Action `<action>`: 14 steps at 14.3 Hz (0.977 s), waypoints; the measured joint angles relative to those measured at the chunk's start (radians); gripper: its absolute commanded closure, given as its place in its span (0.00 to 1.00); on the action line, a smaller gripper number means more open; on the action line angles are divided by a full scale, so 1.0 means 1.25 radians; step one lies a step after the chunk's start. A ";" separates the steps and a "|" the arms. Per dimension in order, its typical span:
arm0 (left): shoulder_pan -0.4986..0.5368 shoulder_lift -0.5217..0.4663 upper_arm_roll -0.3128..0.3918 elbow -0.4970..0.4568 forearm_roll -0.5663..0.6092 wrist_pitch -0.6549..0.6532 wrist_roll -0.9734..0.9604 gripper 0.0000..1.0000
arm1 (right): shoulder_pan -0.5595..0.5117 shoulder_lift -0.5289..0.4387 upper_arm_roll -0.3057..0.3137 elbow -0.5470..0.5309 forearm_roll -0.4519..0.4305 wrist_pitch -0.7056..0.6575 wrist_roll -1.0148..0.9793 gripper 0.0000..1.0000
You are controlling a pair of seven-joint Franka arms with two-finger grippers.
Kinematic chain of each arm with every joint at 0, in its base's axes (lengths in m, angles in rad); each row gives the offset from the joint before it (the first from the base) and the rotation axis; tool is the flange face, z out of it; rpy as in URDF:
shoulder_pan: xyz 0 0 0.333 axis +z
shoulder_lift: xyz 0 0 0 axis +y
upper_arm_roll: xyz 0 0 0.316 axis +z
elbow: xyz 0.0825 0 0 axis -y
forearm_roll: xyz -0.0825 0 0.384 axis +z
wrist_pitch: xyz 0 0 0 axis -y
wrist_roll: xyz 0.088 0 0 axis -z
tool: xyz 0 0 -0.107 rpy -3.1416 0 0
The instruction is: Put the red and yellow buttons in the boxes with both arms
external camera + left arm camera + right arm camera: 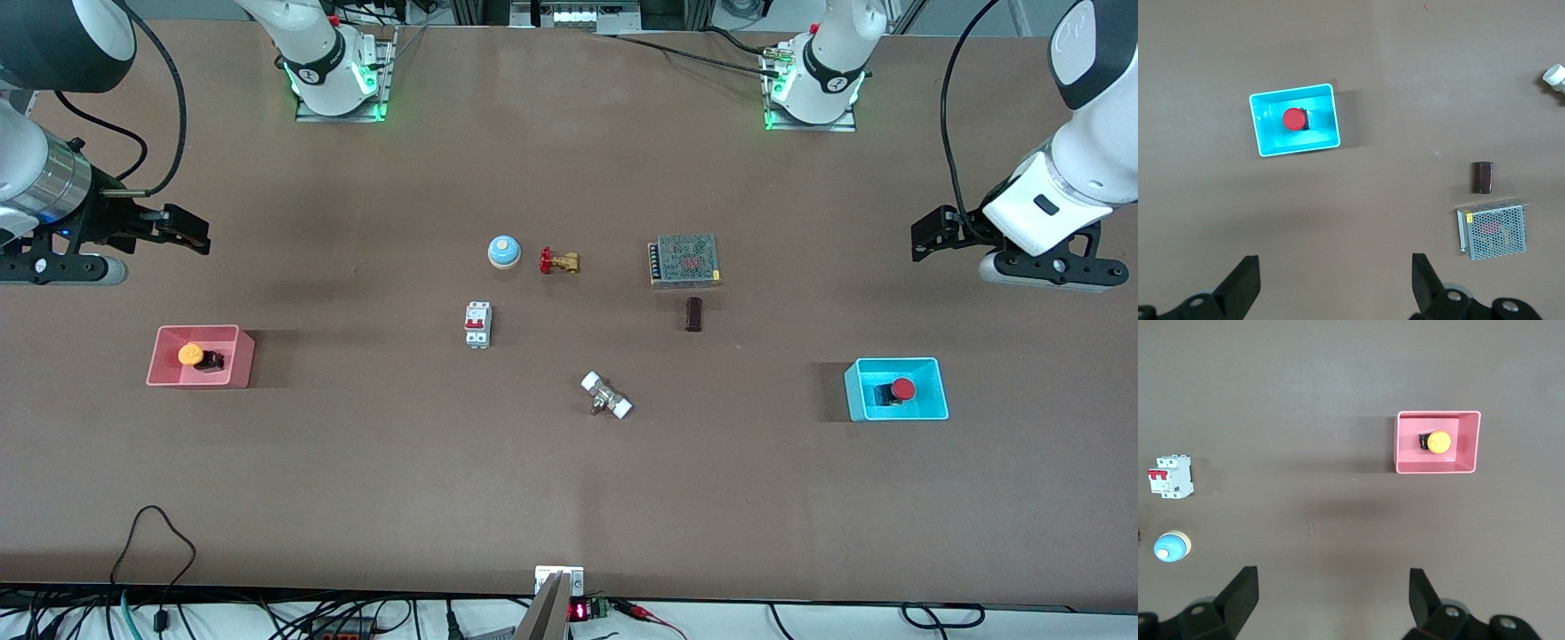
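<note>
The brown table [356,498] carries everything. The left arm [1067,191] hangs over its own end of the table, and the left gripper [925,238] is up in the air over bare table with its fingers [1245,283] spread wide apart and holding nothing. The right arm [40,178] hangs over the other end, and the right gripper [191,233] is likewise spread wide and empty, over bare table.

The grey mesh-topped unit [684,260] sits mid-table. The pink box [169,373] lies toward the right arm's end, with the yellow button [192,355] inside it. The cyan box [929,400] lies toward the left arm's end and holds the red button [901,389].

Between the boxes are a white circuit breaker [477,324], a blue bell [503,252], a brass valve [558,260], a white-capped fitting [606,396] and a small dark block [693,314], each apart from the others
</note>
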 measured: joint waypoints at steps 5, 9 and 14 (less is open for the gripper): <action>0.000 0.000 0.000 0.000 0.000 -0.001 0.000 0.00 | 0.000 0.000 0.000 0.000 0.000 -0.004 0.000 0.00; 0.000 0.000 0.000 0.000 0.000 -0.001 0.000 0.00 | 0.000 0.000 0.000 0.000 0.000 -0.009 0.000 0.00; 0.000 0.000 0.000 0.000 0.001 -0.001 0.000 0.00 | 0.000 0.000 0.000 0.000 0.000 -0.010 0.000 0.00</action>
